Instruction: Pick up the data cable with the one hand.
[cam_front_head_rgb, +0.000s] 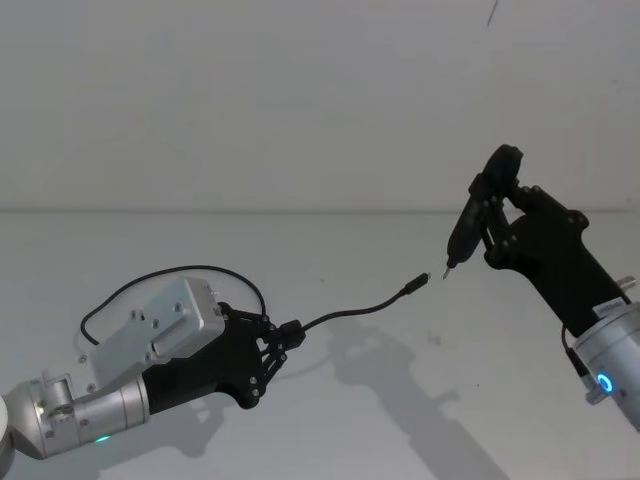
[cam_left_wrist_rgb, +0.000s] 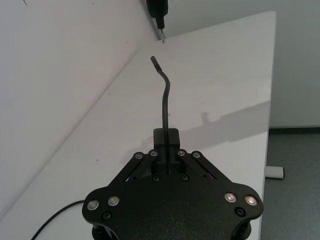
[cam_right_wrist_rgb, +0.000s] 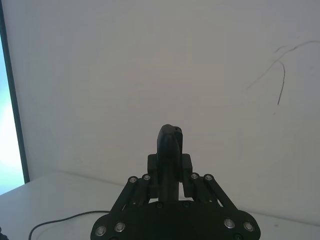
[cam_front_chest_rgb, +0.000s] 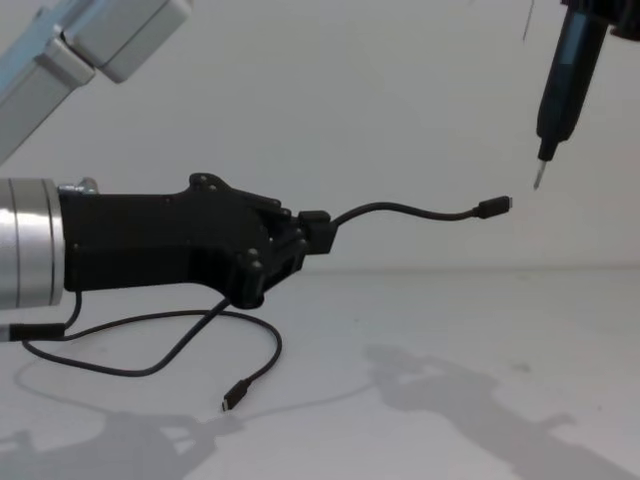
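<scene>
Our left hand (cam_front_chest_rgb: 312, 232) pinches the cable (cam_front_chest_rgb: 400, 212) partway along, raised over the desk (cam_front_chest_rgb: 450, 380), its tail trailing toward the left edge. We fear the dragging tail could tug it loose. Our right hand (cam_front_head_rgb: 492, 218) grips a slim tool (cam_front_head_rgb: 462, 238)

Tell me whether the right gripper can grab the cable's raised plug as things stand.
Probably not. The right gripper is shut on a black tool, so it is occupied. The path looks free: the left gripper holds the data cable, its plug in open air by the tool's tip.
</scene>
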